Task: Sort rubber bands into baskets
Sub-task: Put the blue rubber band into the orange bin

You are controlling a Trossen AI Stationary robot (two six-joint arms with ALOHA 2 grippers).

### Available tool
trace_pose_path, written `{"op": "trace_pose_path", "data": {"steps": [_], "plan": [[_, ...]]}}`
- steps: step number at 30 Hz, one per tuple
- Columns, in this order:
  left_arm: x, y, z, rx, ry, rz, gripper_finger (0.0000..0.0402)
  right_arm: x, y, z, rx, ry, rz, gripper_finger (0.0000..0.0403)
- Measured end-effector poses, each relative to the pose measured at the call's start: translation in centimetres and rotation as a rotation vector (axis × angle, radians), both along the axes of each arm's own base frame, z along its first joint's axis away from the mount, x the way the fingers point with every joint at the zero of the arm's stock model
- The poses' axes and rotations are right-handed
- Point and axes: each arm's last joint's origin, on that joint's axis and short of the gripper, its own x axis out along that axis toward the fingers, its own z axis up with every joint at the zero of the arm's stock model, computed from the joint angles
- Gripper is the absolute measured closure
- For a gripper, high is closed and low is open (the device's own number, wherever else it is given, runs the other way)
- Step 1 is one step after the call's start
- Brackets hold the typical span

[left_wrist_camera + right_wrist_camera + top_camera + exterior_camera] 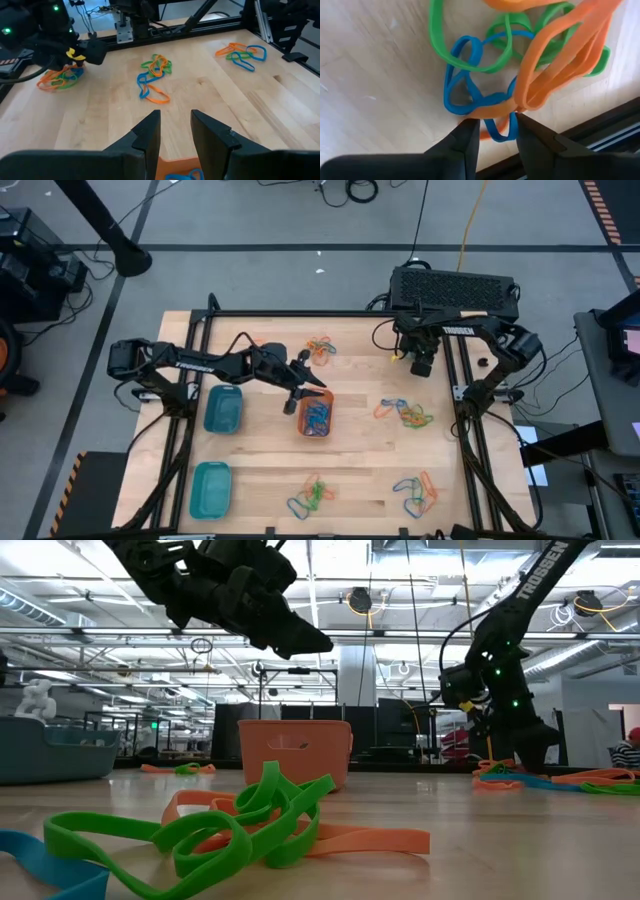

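Observation:
Rubber bands lie in loose heaps on the wooden table: at the far middle (320, 347), at the right (405, 413) and two near the front (310, 493) (417, 490). My right gripper (495, 125) points down, open, over another heap (60, 77) at the far right by the black rail; a blue band (495, 132) and an orange band (540, 85) lie at its fingertips. My left gripper (175, 117) hangs open and empty over the orange basket (331, 415), which holds blue bands. Two teal baskets (222, 408) (211, 487) stand at the left. My right gripper comes at the heap from above, slanting. Its fingertips (470, 127) stand on either side of the spot where the blue and orange bands cross (492, 107). Whether they touch the bands I cannot tell.
A black frame rail (600, 135) runs close beside the heap under my right gripper. A black box (455, 288) sits at the table's far right edge. Bare wood lies between the heaps in the table's middle.

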Motion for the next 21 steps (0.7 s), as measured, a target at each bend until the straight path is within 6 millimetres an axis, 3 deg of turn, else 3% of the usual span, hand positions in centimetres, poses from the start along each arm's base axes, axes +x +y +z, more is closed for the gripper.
{"op": "trace_pose_path", "data": {"steps": [6, 10, 21], "plan": [[0.0, 0.1, 0.0, 0.000, 0.000, 0.004, 0.0285, -0.1, 0.1, 0.1, 0.014, 0.009, -0.006, 0.0342], [0.0, 0.1, 0.0, 0.000, -0.003, 0.004, 0.0285, 0.4, -0.4, 1.3, 0.006, 0.015, -0.034, 0.0392], [0.0, 0.1, 0.0, 0.015, -0.005, -0.002, 0.0285, 1.9, -0.7, 5.1, 0.028, 0.009, -0.088, 0.0401]]}}
